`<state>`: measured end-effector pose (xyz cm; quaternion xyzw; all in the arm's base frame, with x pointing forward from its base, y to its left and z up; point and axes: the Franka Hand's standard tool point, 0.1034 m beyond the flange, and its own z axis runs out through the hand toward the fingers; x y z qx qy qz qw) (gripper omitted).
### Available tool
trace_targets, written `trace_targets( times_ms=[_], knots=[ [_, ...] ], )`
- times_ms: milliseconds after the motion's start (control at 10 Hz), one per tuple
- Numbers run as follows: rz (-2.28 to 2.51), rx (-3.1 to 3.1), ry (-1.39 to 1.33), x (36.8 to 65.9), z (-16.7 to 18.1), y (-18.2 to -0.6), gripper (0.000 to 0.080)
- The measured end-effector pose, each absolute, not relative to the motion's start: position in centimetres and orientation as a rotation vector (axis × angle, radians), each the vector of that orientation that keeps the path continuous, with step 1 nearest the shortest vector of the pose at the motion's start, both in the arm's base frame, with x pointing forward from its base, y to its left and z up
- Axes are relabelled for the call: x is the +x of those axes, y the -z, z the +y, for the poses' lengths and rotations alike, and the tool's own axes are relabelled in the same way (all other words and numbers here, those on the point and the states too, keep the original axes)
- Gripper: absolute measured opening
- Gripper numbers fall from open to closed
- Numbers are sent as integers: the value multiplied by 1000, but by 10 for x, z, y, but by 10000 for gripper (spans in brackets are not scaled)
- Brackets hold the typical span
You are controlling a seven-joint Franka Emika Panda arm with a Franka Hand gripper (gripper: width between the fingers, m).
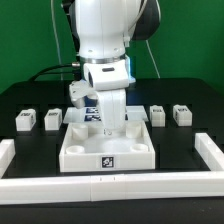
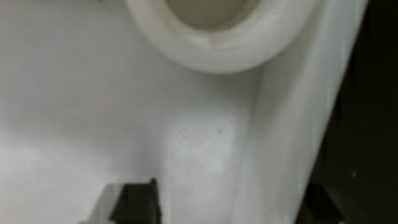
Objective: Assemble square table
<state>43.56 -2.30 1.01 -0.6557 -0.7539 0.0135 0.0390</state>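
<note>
**Mia:** Where is the tabletop (image 1: pixel 107 147)?

**Ben:** It lies flat in the middle of the black table (image 1: pixel 30 98). The front rail (image 1: pixel 110 184) is just beside it. Two leg blocks (image 1: pixel 52 119) sit on each side of it, not touching it.

**Mia:** And the gripper (image 1: pixel 110 127)?

**Ben:** It is down on the tabletop, near the back part. In the wrist view, the fingers (image 2: pixel 128 200) look spread apart. The raised rim (image 2: pixel 281 130) seems to stand between them. I don't think they are squeezing it (the far finger is dark and hard to see).

**Mia:** So what is it trying to do?

**Ben:** My guess is that it wants to grab the rim and move the tabletop. To do that well, the rim should sit in the middle of the gap. Then the gripper should squeeze softly and all the way. After that it should go slowly and keep the tabletop flat. If it grabs crooked, the tabletop may spin or bump a leg block.

**Mia:** What does the tabletop look like?

**Ben:** It is white, square and smooth like plastic. It has a little wall all round and a black-and-white tag (image 1: pixel 107 158) on the front. There is a round socket (image 2: pixel 214 30) in each corner for a leg.
</note>
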Motion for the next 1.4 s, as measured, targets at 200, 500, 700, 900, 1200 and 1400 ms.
trace_targets(
  times_ms=[200, 500, 700, 900, 1200, 1400],
  knots=[
    [-2312, -2015, -38, 437, -23, -11, 61],
    [-2313, -2020, -33, 438, -24, -11, 61],
    [-2314, -2021, -31, 438, -24, -11, 61],
    [-2308, -2028, -29, 439, -23, -11, 61],
    [-2205, -2137, 8, 473, 21, -12, 61],
    [-2183, -2150, 16, 489, 47, -19, 60]
  ],
)
